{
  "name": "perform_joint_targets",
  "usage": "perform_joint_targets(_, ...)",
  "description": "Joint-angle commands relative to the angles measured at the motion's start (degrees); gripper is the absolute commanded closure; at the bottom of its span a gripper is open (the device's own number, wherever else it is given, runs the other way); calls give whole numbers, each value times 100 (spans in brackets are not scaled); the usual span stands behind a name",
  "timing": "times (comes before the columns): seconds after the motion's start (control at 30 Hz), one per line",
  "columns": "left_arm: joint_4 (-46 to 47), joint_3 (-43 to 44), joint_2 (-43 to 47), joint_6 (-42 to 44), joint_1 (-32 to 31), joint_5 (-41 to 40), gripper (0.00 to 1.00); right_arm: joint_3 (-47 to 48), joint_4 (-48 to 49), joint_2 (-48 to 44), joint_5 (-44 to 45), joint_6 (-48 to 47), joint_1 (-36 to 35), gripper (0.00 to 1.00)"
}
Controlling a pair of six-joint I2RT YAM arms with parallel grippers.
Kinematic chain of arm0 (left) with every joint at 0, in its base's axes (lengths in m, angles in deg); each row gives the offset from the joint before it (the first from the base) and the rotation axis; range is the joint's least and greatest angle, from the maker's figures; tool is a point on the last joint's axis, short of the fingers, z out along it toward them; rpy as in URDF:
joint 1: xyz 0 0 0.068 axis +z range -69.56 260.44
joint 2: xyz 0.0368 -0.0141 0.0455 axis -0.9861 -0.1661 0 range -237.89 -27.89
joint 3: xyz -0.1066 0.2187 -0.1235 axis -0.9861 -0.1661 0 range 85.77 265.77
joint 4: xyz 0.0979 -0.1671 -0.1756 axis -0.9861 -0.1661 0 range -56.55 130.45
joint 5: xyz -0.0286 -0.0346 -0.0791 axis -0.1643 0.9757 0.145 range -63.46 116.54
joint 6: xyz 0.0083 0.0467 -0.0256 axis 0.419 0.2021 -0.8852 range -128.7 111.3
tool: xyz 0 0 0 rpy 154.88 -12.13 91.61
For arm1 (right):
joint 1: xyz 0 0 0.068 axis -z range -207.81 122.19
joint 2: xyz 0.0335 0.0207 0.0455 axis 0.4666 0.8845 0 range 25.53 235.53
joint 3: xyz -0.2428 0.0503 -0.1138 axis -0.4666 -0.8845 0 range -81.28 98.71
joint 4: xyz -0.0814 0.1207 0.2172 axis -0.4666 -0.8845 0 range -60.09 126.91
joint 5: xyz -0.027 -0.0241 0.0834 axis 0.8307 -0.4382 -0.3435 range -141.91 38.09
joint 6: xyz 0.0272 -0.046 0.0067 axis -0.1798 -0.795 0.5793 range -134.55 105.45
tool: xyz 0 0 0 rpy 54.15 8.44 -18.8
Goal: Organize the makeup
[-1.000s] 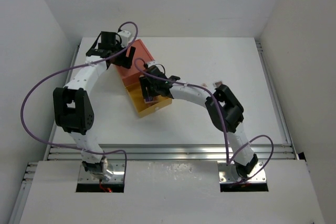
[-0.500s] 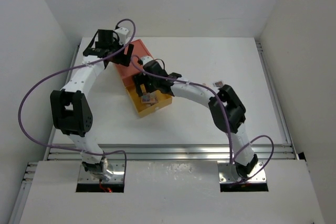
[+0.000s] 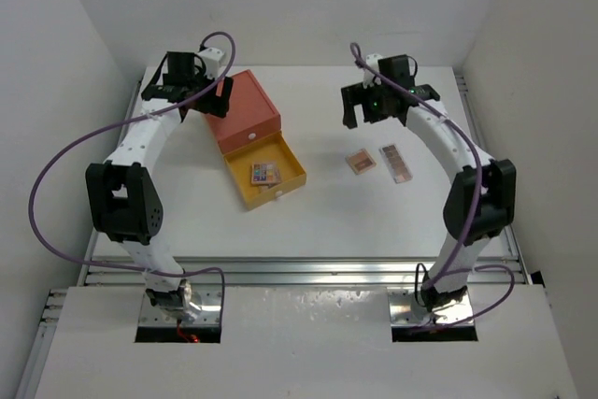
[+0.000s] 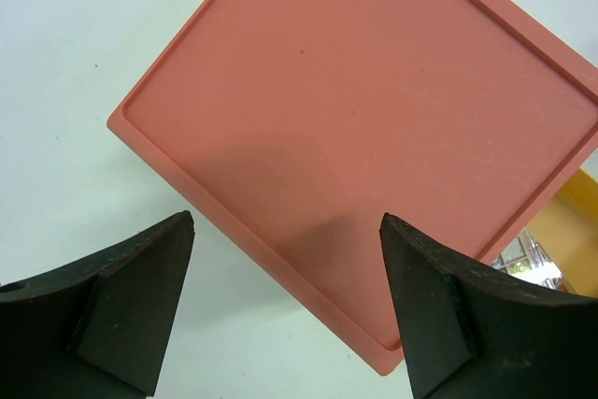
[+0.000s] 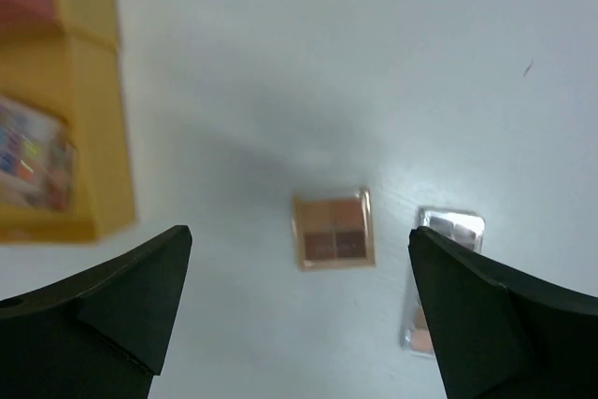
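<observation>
We found no readable text, label, brand or number on anything in these views.

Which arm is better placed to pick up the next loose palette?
Right: right gripper hangs open near the square brown palette and narrow rectangular palette; left gripper is over the salmon-orange box.

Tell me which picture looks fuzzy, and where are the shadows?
Right wrist view: fuzzy all over, the square palette and yellow drawer look smeared. Left wrist view: sharp, with a soft grey shadow on the orange box lid. Top view: clear and evenly lit, with a bright shine on the metal rail.
</observation>
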Motion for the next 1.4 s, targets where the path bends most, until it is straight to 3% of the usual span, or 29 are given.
perform_joint_targets(0.0, 73, 69, 328, 64, 59, 194, 13, 150, -1264, 666, -501, -1539, -122, 0)
perform_joint_targets(0.2, 20, -46, 390, 170, 59, 194, 13, 1363, -2294, 1906, -431, -1973, 185, 0)
perform_joint_targets(0.43, 20, -151, 442, 170, 59, 194, 13, 1277, -2180, 2381, 68, -2069, 257, 0)
perform_joint_targets(0.87, 20, -151, 442, 223, 59, 194, 12, 1179, -1987, 2935, -203, -1947, 178, 0)
perform_joint_targets(0.97, 20, -204, 442, 223, 59, 194, 12, 1267, -1943, 3040, -71, -1850, 107, 4)
perform_joint_targets(1.07, 20, -204, 442, 223, 59, 194, 12, 1180, -1899, 3050, 131, -1718, 54, 15)
perform_joint_targets(1.1, 20, -204, 442, 223, 59, 194, 12, 1067, -1803, 3015, 158, -1692, 37, 31)
perform_joint_targets(1.17, 20, -204, 442, 223, 59, 194, 12, 873, -1715, 2927, 184, -1683, 19, 45)
perform_joint_targets(1.2, 20, -204, 442, 223, 59, 194, 12, 829, -1671, 2883, 150, -1657, 2, 58)
perform_joint_targets(1.3, 20, -204, 442, 223, 59, 194, 12, 653, -1548, 2637, 158, -1569, -25, 71)
perform_joint_targets(1.37, 20, -204, 442, 223, 59, 194, 12, 609, -1469, 2356, 149, -1454, -60, 74)
